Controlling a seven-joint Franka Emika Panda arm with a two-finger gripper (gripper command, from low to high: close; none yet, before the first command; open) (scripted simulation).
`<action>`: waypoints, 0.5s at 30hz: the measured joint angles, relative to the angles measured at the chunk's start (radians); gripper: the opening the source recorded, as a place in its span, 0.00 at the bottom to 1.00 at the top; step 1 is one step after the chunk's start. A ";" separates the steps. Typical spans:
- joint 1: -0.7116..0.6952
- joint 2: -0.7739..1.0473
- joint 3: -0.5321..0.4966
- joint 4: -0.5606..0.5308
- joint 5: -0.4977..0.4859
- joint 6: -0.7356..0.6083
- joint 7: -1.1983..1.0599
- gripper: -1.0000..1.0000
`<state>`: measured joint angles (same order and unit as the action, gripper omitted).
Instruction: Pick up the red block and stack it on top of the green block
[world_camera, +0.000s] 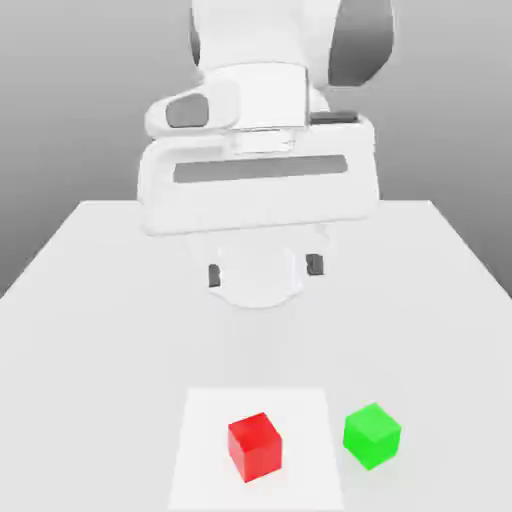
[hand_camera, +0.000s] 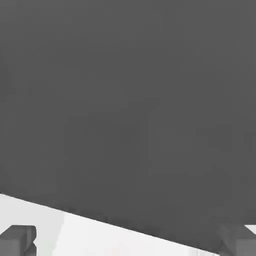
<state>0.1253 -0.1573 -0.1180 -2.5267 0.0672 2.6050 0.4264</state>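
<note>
- Here's the arm (world_camera: 253, 95), coming in from the top of the exterior view, its wide hand slightly tilted, the end at the exterior view's right riding higher.
- And the gripper (world_camera: 264, 270) is open and empty, dark fingertips (world_camera: 315, 264) spread well apart, up above the tabletop (world_camera: 90, 340).
- Smooth, rounded white shells on the arm, with dark grey inset panels; the tabletop pale and plain.
- Down on the white square (world_camera: 205, 480), near its middle, sits the red block (world_camera: 255, 447), a glossy cube, its edges askew to the square's.
- Just outside the square's edge, exterior view's right: the green block (world_camera: 372, 436), bright, plain, turned cornerwise.
</note>
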 joint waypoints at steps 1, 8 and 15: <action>0.002 0.036 -0.001 -0.013 0.001 0.017 -0.019 0.50; 0.000 0.286 -0.002 -0.088 -0.019 0.150 -0.119 0.50; -0.031 0.461 0.040 -0.068 0.028 0.293 -0.161 0.00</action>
<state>0.0940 0.3042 -0.0784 -2.5952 0.0952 2.8979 0.2653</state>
